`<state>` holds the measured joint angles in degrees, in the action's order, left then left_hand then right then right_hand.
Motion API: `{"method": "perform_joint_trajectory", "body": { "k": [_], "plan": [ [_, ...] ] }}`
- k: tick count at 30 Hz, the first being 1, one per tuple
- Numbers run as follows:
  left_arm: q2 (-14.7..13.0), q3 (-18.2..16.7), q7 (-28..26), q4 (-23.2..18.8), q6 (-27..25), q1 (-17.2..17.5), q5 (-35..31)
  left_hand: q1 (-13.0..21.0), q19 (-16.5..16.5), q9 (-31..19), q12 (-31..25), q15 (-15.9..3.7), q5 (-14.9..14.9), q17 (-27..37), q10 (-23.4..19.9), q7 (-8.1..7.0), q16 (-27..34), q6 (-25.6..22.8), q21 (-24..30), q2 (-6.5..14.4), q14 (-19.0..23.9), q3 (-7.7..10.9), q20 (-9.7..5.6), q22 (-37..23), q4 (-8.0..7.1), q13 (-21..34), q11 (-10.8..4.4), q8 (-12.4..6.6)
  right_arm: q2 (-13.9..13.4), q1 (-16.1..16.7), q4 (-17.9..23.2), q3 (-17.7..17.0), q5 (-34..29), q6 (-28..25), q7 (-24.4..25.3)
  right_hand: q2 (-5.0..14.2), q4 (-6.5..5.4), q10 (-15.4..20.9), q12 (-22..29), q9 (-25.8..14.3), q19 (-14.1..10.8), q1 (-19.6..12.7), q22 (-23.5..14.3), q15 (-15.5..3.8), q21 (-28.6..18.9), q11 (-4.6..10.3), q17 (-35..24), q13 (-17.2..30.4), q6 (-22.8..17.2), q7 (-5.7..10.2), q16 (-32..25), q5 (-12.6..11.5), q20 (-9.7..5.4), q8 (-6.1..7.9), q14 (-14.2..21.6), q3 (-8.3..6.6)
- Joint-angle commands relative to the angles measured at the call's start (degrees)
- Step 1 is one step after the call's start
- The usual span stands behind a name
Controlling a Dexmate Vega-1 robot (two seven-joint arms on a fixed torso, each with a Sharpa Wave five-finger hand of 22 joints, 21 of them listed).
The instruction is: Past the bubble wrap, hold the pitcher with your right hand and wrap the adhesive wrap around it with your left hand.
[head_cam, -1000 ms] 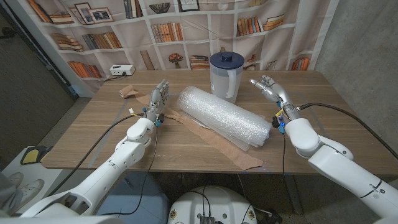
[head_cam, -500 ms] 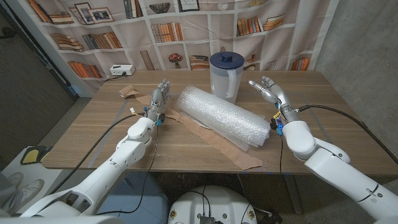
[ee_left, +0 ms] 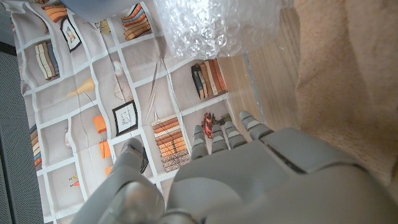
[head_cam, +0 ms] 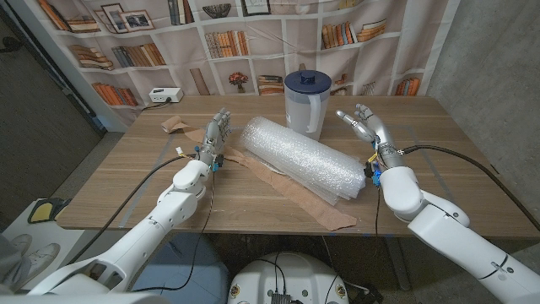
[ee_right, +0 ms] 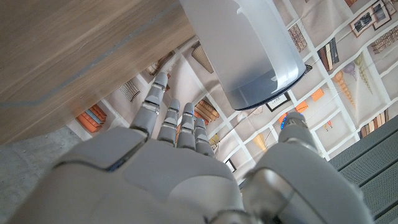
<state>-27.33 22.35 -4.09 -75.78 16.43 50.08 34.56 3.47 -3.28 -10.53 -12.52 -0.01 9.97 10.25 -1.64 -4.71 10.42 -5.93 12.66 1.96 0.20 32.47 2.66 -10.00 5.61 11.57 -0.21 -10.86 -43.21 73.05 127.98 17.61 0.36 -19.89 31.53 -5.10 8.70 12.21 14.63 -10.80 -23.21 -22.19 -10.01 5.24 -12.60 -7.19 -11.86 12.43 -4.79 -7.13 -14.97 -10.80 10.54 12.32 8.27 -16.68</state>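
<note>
Since the earlier frames, the right hand (head_cam: 364, 121) is seen shifted slightly toward the pitcher (head_cam: 305, 103), fingers spread, nothing held. Behind the bubble wrap roll (head_cam: 305, 160), the pitcher's base is hidden. Beside the roll, the left hand (head_cam: 215, 133) is held upright, fingers apart and empty.

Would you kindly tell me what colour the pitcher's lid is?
Dark navy blue, on a translucent whitish pitcher; the lid shows best in the head view.

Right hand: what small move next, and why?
Probably ease the right hand further toward the pitcher and close around its body. The hand is open, holding nothing, and stands apart from the upright pitcher behind the bubble wrap roll.
</note>
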Motion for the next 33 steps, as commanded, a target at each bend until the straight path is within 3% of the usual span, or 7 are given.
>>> {"method": "perform_joint_trajectory", "body": {
  "k": [1, 6, 8, 11, 22, 33],
  "plan": [
    [0.2, -0.2, -0.3, -0.1, 0.4, 0.4, 0.2, 0.1, -0.7, -0.2, -0.1, 0.36, 0.2, 0.1, -0.2, 0.18, 0.3, -0.5, -0.1, 0.5, 0.1, -0.21, 0.05, -0.2, -0.03, 0.2, 0.17, -0.12, 1.7, 0.7, 0.5, 1.0, -2.6, 0.1, 2.1, -0.04, 0.3, 2.2, 0.8, -0.3, -1.5, -1.1, -0.1, -0.38, -0.6, 0.51, -0.3, 0.3, -1.7, -1.45, -0.6, -0.1, -0.01, 0.8, 1.6, -0.17],
    [0.3, -0.1, -0.4, -0.2, 0.6, 0.6, 0.1, 0.1, -0.7, -0.2, -0.2, 0.35, 0.2, 0.1, -0.3, 0.18, 0.3, -0.5, -0.1, 0.5, 0.1, -0.22, 0.04, -0.2, -0.02, 0.2, 0.1, -0.12, 2.1, 1.1, 0.7, 1.4, -3.1, 0.5, 2.2, -0.11, 0.27, 3.6, 1.2, -0.4, -2.4, -1.6, -0.1, -0.84, -0.6, 0.55, -0.4, 0.5, -3.2, -1.69, -1.0, -0.1, -0.02, 1.24, 3.0, -0.14],
    [0.4, -0.1, -0.7, -0.4, 0.7, 0.9, 0.1, 0.1, -0.7, -0.2, -0.1, 0.37, 0.2, 0.1, -0.3, 0.15, 0.3, -0.5, -0.2, 0.5, 0.1, -0.22, 0.03, -0.2, -0.02, 0.2, 0.17, -0.11, 1.9, 1.3, 0.6, 1.3, -3.1, 1.6, 1.9, -0.24, 0.21, 4.6, 1.4, -0.4, -7.2, -2.6, -0.2, -2.0, -1.9, 0.73, -0.3, 0.8, -4.2, -1.63, -1.2, 0.0, -1.83, 1.2, 4.5, -0.05],
    [0.4, -0.2, -0.9, -0.6, 0.8, 1.2, 0.1, 0.1, -0.7, -0.2, -0.1, 0.36, 0.2, 0.1, -0.3, 0.16, 0.3, -0.4, -0.2, 0.5, 0.1, -0.24, 0.04, -0.2, -0.02, 0.2, 0.14, -0.08, 1.9, 1.4, 0.5, 1.1, -2.7, 2.2, 1.3, -0.23, 0.17, 5.5, 1.6, -0.4, -9.6, -3.3, -0.3, -2.43, -2.5, 1.12, -0.3, 1.0, -4.8, -1.44, -1.5, 0.0, -3.32, 1.16, 5.8, -0.01],
    [0.3, -0.3, -1.6, -1.5, 0.6, 2.0, 0.1, 0.1, -0.7, -0.2, -0.2, 0.42, 0.2, 0.1, -0.4, 0.18, 0.3, -0.5, -0.3, 0.5, 0.1, -0.28, 0.0, -0.2, 0.0, 0.2, 0.15, -0.12, 1.8, 1.2, 0.2, 0.6, -2.0, 3.1, -0.4, -0.03, 0.11, 6.0, 1.6, -0.4, -11.5, -4.2, -0.4, -2.53, -2.8, 1.01, -0.3, 1.2, -6.1, -1.65, -2.0, 0.0, -3.89, 1.31, 7.9, 0.0],
    [0.5, -0.1, -1.7, -1.3, 0.6, 1.8, -0.1, 0.2, -0.7, -0.2, -0.2, 0.34, 0.2, 0.1, -0.3, 0.21, 0.3, -0.4, -0.4, 0.5, 0.1, -0.3, 0.03, -0.2, 0.02, 0.2, 0.17, -0.08, 1.5, 0.9, -0.4, 0.1, -1.0, 4.0, -2.0, 1.74, 0.73, 8.0, 2.0, -0.5, -11.8, -7.7, -0.4, -3.12, -2.4, 1.6, -0.3, 1.3, -9.0, -0.84, -2.3, 0.0, -4.36, 2.08, 9.4, -1.41]
  ]
}}
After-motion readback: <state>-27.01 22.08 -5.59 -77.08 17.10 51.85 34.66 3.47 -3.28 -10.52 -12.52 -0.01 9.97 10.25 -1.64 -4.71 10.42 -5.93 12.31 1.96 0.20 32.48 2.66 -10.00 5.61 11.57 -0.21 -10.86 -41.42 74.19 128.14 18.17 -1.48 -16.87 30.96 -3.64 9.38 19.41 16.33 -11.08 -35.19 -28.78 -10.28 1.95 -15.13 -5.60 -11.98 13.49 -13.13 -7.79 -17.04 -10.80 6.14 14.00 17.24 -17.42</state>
